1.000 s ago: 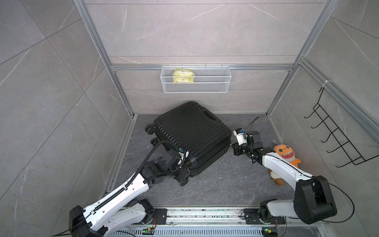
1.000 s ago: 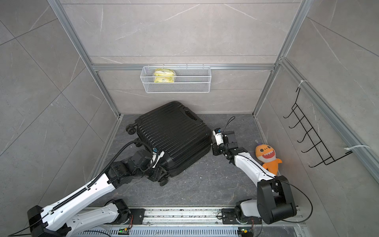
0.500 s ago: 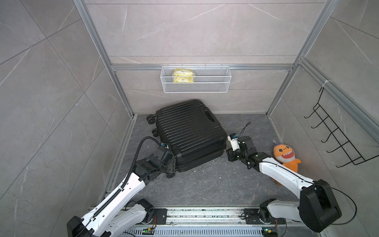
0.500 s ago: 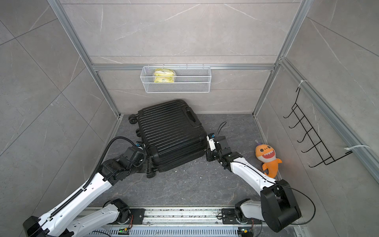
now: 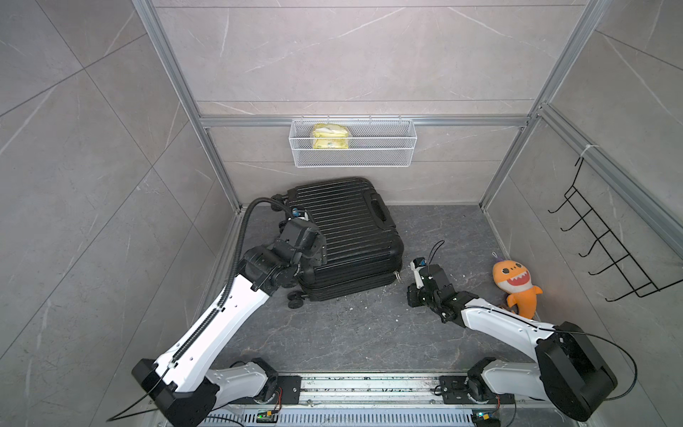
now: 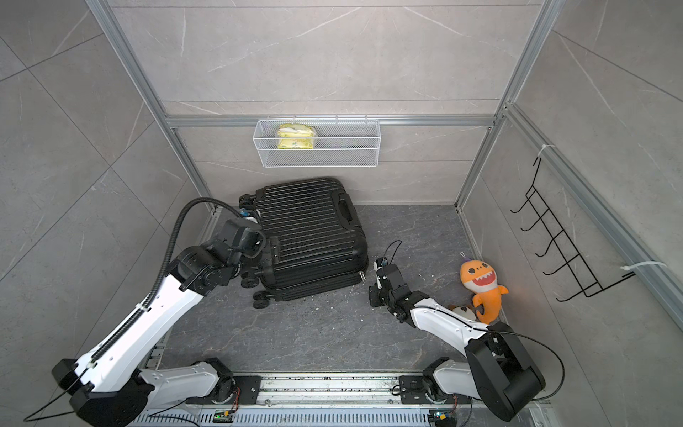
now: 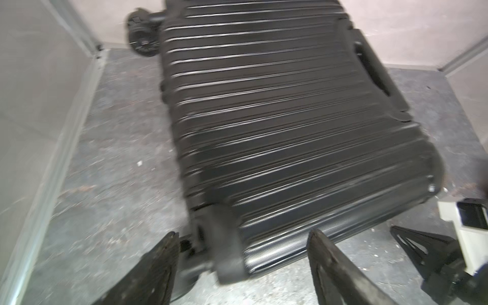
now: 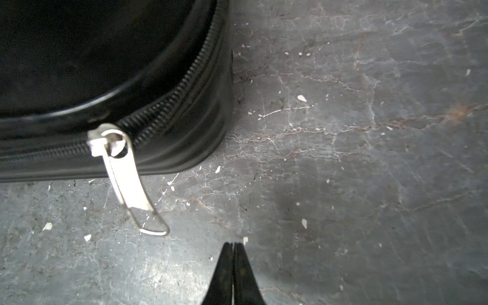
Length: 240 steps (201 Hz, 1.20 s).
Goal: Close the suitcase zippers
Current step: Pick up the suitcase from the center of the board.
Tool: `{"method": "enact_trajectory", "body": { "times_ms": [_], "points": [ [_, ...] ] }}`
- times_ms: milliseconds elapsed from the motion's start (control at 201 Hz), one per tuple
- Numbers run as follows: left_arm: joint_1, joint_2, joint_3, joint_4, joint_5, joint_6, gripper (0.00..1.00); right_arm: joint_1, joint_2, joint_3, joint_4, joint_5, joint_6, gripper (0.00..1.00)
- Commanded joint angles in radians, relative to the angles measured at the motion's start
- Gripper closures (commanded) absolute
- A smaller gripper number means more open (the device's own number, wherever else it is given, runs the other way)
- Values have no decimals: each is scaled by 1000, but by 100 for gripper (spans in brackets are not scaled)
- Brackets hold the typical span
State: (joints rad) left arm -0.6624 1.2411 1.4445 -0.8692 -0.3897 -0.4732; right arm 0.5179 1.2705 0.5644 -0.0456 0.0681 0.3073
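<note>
Right wrist view: right gripper (image 8: 233, 244) pinched shut, empty, near zip tab (image 8: 124, 179) at suitcase (image 8: 66, 52) corner on floor (image 8: 343, 158). Best open up, grip tab low, pull along zip w/o jerking. Left gripper (image 7: 243, 233) wide, empty.

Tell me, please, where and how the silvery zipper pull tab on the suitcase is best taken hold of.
Grip the flat middle of the pull tab, below its slider. It sticks out from the suitcase side over the floor, so its flat faces look reachable. Come from the floor side with the right tool, which is shut and apart from it; open it first.
</note>
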Motion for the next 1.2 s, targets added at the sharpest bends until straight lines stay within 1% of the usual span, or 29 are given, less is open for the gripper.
{"method": "enact_trajectory", "body": {
  "times_ms": [0,95,189,269,359,448,543,608,708,852,932,992,1042,1191],
  "points": [
    [-4,32,38,71,84,49,21,4,-79,-9,1,62,-9,79],
    [-4,64,63,68,125,60,20,4,-141,3,-58,54,-52,71],
    [-5,75,61,80,183,76,21,4,-176,24,-100,-34,-104,63],
    [-5,76,51,95,213,83,21,3,-151,69,-134,-130,-129,58],
    [-4,75,48,97,226,84,21,3,-88,124,-158,-223,-140,54],
    [-4,74,44,95,238,90,20,4,-47,147,-147,-220,-139,51],
    [-3,70,39,94,247,90,20,1,-13,172,-153,-176,-137,49],
    [-4,69,37,92,249,92,20,-7,13,191,-158,-171,-135,48],
    [-5,66,33,90,249,94,20,-23,59,210,-152,-200,-128,47],
    [-4,66,31,83,249,97,20,-55,113,221,-113,-282,-130,48],
    [-4,66,31,80,246,98,20,-89,134,218,-81,-325,-115,51],
    [-4,66,31,76,245,99,20,-107,144,215,-61,-360,-111,57],
    [-4,64,31,76,246,99,20,-117,151,213,-46,-387,-111,58],
    [-5,64,31,67,238,103,20,-121,170,218,-32,-461,-128,55]
  ]
}}
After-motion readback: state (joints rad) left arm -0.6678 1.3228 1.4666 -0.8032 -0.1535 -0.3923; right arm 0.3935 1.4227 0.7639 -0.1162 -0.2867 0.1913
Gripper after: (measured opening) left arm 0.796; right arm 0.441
